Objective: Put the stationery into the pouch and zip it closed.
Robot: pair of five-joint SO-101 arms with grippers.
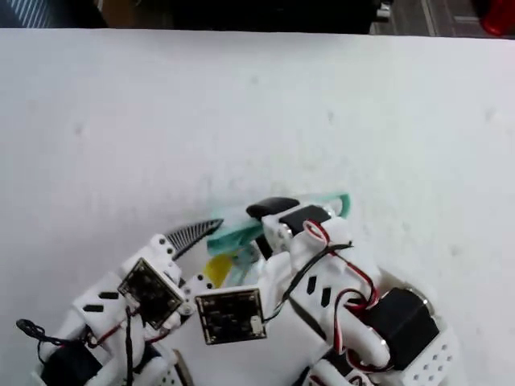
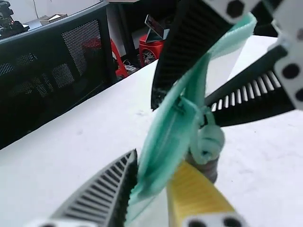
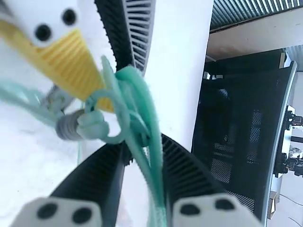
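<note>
The teal pouch (image 1: 336, 201) lies near the front of the white table (image 1: 241, 104), mostly covered by both arms. My left gripper (image 1: 225, 241), with one grey and one yellow finger, is shut on the pouch's edge (image 2: 165, 137). My right gripper (image 1: 269, 211), with black fingers, is shut on the same teal edge (image 3: 142, 99) a little farther along. In the left wrist view the left gripper (image 2: 158, 161) faces the right arm's black fingers (image 2: 189, 47). In the right wrist view the right gripper (image 3: 144, 142) faces the yellow finger (image 3: 66, 61). A grey zip pull (image 2: 206, 161) with a teal bead (image 3: 92, 125) hangs between them.
The table runs wide and white to its far edge (image 1: 241, 30), with dark room behind. A red object (image 1: 499, 16) stands off the table at the back right. Black mesh furniture (image 2: 52, 71) shows beyond the table edge.
</note>
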